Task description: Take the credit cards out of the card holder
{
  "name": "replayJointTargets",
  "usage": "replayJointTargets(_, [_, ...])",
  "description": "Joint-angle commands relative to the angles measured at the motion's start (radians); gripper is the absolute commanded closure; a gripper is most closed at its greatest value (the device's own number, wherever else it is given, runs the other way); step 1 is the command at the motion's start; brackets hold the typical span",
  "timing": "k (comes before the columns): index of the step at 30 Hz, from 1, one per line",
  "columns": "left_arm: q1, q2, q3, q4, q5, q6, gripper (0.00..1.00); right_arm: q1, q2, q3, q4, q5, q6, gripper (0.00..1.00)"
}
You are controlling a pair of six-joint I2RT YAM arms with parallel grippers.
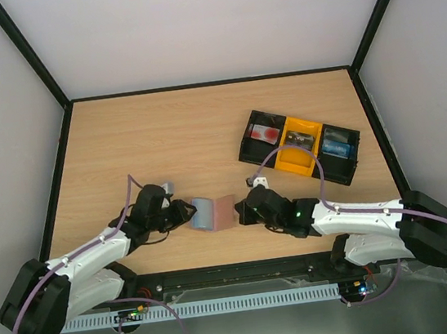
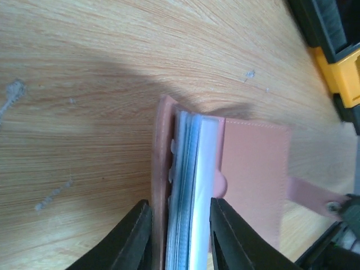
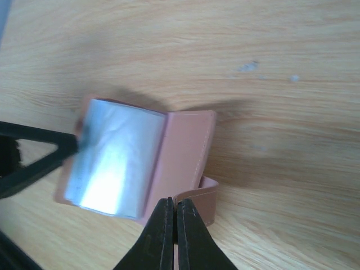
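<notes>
Location: The card holder (image 1: 213, 212) is sitting open on the surface (image 1: 162, 142), between the two arms. The tray (image 1: 287, 164) is standing well apart, to the right and farther back.
Left jaws: They are bracketing one cover and the stack of clear sleeves (image 2: 191, 185). Both inner faces appear to be touching it.
Right jaws: They are pressed together at the tab (image 3: 198, 194). You cannot tell whether the tab is caught between them.
Weight: You are probably handling a light item. Expect it to slide on the surface unless one side is being held.
Stiffness: The covers are looking thin and bendable. The sleeves are looking soft, glossy and likely slippery.
Hold points: You are best gripping a cover edge or the tab, where the material looks firmest. Avoid squeezing the sleeve mouths shut.
Cards: You are not seeing any card edge clearly here.
</notes>
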Motion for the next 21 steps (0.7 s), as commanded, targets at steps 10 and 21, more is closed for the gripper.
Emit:
replayJointTargets(10, [0.004,-0.066,-0.044,0.074,0.087,-0.032,0.97,0.001,-0.046,0.034,-0.186,0.117,0.045,0.61])
replayJointTargets(21, [0.004,-0.046,-0.039,0.087,0.101,-0.038,0.97,0.003,-0.016,0.071,0.003,-0.115,0.089,0.39])
